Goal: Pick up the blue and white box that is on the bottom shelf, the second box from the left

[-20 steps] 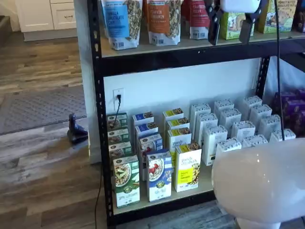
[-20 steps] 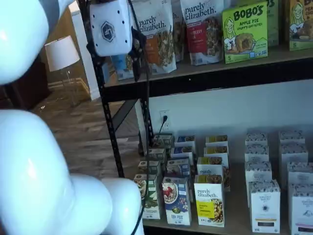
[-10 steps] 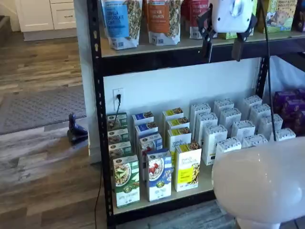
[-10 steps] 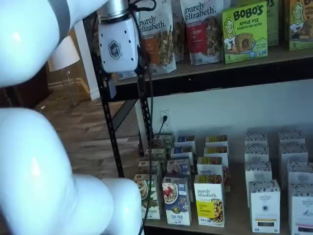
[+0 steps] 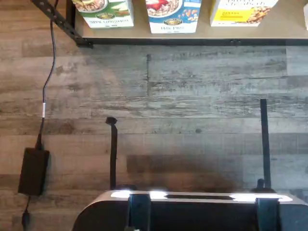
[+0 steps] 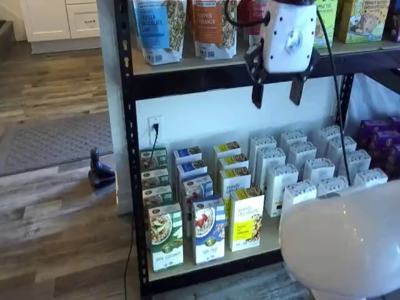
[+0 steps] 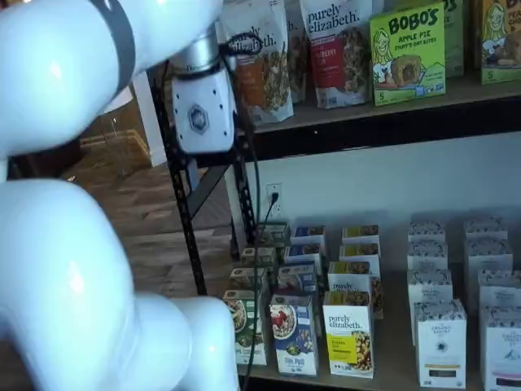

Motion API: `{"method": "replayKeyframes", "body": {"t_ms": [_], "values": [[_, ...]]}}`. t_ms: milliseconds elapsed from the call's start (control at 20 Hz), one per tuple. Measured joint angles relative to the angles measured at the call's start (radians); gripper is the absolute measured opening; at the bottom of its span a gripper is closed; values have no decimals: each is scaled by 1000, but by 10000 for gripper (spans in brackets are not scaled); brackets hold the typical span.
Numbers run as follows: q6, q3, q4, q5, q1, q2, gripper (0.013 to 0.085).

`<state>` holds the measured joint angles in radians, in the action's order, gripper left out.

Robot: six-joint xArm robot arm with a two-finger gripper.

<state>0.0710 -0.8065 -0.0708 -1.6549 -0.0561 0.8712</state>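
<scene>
From the left of the bottom shelf (image 6: 269,240) I see the green-and-white carton (image 6: 165,236) at the front, then the blue and white box (image 6: 209,230) just beside it, front face out, and the yellow carton (image 6: 246,218) after that. My end effector (image 6: 275,100) hangs well above them, level with the upper beam, its black fingers spread and empty. I judge this an early approach; the wrist view shows mostly floor, probably because I'm short of the rack.
</scene>
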Motion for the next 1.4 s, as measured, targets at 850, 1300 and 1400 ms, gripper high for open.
{"method": "replayKeyframes", "body": {"t_ms": [850,1300,1400], "values": [[75,255,24,359,-90,-110,850],[87,321,33,512,-105,-177,850],[93,339,40,558,-109,-185,850]]}}
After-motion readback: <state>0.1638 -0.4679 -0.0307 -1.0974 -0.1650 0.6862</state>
